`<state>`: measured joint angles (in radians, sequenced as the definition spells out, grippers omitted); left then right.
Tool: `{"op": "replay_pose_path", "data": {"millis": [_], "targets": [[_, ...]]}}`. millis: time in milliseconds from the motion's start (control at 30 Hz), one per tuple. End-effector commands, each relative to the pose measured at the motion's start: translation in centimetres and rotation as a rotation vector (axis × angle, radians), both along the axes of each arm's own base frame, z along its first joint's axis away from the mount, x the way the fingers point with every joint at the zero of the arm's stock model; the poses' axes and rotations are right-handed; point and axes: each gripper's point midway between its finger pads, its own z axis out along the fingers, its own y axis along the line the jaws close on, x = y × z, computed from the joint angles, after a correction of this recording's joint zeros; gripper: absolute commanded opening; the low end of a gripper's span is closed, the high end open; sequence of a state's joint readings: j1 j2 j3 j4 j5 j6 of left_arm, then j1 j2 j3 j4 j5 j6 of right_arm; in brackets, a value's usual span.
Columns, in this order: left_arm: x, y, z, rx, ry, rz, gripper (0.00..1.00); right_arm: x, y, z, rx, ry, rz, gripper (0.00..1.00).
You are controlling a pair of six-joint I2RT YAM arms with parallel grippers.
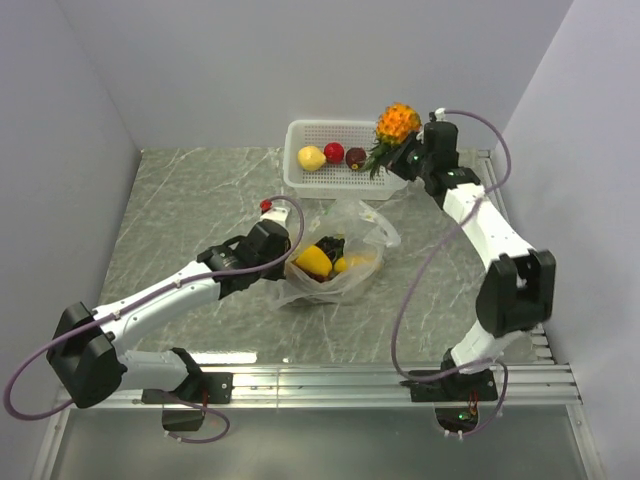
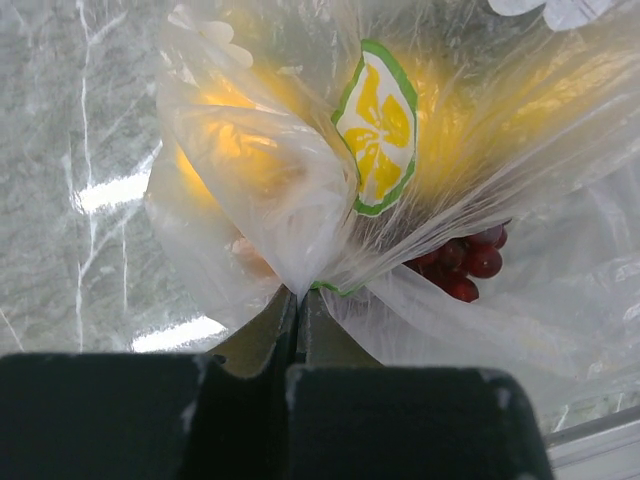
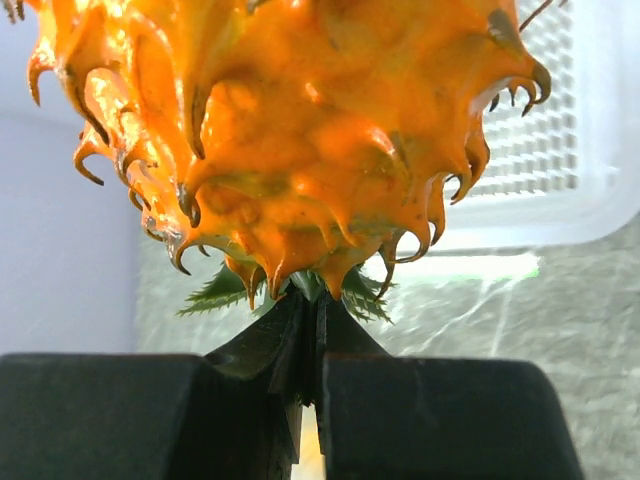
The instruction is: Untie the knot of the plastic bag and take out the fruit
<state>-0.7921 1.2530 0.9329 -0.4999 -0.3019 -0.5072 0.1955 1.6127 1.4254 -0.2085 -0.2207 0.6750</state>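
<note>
Grey marbled table [image 1: 180, 220]: left gripper [image 2: 298, 296] pinches the thin clear plastic bag [image 1: 375, 232], anchoring it; right gripper [image 3: 312, 302] clenches the orange knobbly pineapple [image 1: 397, 122] by its leaves, white mesh basket [image 1: 291, 150] just beyond, probably for deposit.

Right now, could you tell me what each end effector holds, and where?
Left end effector: the plastic bag, by a gathered fold. Right end effector: the orange pineapple, by its green leaves.

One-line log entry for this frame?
left gripper: shut on plastic bag | right gripper: shut on pineapple leaves, raised by basket | yellow fruit, grapes in bag
</note>
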Motion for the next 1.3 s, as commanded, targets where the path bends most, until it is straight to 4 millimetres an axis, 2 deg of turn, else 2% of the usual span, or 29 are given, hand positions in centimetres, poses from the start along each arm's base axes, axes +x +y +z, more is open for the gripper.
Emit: {"op": "replay_pose_path", "data": {"millis": [0,33,67,100,133,167,200,233,267,333,433,533,567,633,667,700,733,800,833,900,933,967,1033,1067,1200,1267], "targets": [[0.9,-0.2,0.8,-0.021,-0.046,-0.025,0.01,4.1,-0.5,2.0,0.043,-0.112,-0.065,0.0],[1.1,-0.1,0.6,-0.022,-0.043,-0.019,0.01,5.0,-0.4,2.0,0.053,-0.113,-0.068,0.0],[1.4,0.3,0.3,-0.022,-0.03,-0.008,0.01,6.2,-0.1,-0.2,0.049,-0.077,-0.07,0.0],[1.4,0.6,-0.1,-0.011,-0.014,-0.002,0.01,6.7,0.2,-1.0,0.055,-0.063,-0.067,0.0],[1.5,0.8,-0.1,-0.01,-0.016,0.005,0.01,7.5,0.4,-1.1,0.065,-0.063,-0.061,0.06],[1.5,0.9,-0.2,-0.013,-0.014,0.007,0.01,8.4,0.6,-2.9,0.06,-0.039,-0.06,0.14],[1.7,1.0,0.2,-0.028,-0.027,0.016,0.01,8.8,0.7,-3.4,0.057,-0.038,-0.058,0.23],[1.6,1.0,0.3,-0.037,-0.03,0.017,0.01,9.3,0.8,-3.5,0.053,-0.044,-0.052,0.47],[1.5,1.1,0.1,-0.042,-0.025,0.019,0.01,9.7,0.9,-4.1,0.048,-0.039,-0.052,0.59],[1.5,1.3,0.2,-0.046,-0.03,0.029,0.01,10.0,0.7,-4.0,0.033,-0.049,-0.058,0.79],[1.6,1.7,-0.1,-0.023,-0.022,0.039,0.01,9.7,-0.1,-3.3,-0.003,-0.061,-0.085,0.88],[1.7,1.5,0.1,-0.033,-0.019,0.034,0.01,8.3,-0.4,-1.7,-0.041,-0.078,-0.07,0.89],[1.6,1.4,0.0,-0.041,-0.015,0.029,0.01,7.3,-0.5,0.4,-0.046,-0.113,-0.061,0.89],[1.6,1.4,0.2,-0.05,-0.018,0.029,0.01,5.3,0.5,1.7,-0.096,-0.151,-0.002,0.87],[1.6,1.5,0.2,-0.05,-0.018,0.032,0.01,3.4,0.8,4.4,-0.11,-0.202,0.022,0.86],[1.6,1.5,0.2,-0.049,-0.019,0.035,0.01,2.2,1.3,5.5,-0.133,-0.228,0.051,0.84],[1.7,1.6,0.3,-0.049,-0.021,0.037,0.01,-0.4,2.2,7.4,-0.18,-0.283,0.102,0.83],[1.7,1.8,0.4,-0.05,-0.02,0.042,0.01,-3.1,3.3,8.9,-0.246,-0.335,0.149,0.8],[1.8,1.8,0.4,-0.053,-0.021,0.046,0.01,-6.0,4.9,9.7,-0.311,-0.375,0.218,0.79],[1.8,1.8,0.6,-0.059,-0.023,0.044,0.01,-8.6,5.9,10.2,-0.419,-0.43,0.286,0.77],[1.8,1.9,0.6,-0.06,-0.022,0.046,0.01,-10.0,6.7,9.9,-0.443,-0.433,0.327,0.77],[1.8,1.8,0.7,-0.064,-0.025,0.043,0.01,-12.5,8.2,10.1,-0.444,-0.452,0.395,0.77],[1.6,1.8,0.6,-0.07,-0.018,0.038,0.01,-15.2,9.3,9.4,-0.448,-0.46,0.474,0.77],[1.6,1.7,0.7,-0.074,-0.018,0.035,0.01,-16.9,10.7,8.9,-0.441,-0.467,0.53,0.77],[1.4,1.8,0.7,-0.074,-0.016,0.03,0.01,-20.5,13.2,5.8,-0.455,-0.442,0.662,0.75],[1.3,1.9,0.7,-0.071,-0.014,0.032,0.01,-20.9,13.9,2.8,-0.481,-0.372,0.695,0.72]]}}
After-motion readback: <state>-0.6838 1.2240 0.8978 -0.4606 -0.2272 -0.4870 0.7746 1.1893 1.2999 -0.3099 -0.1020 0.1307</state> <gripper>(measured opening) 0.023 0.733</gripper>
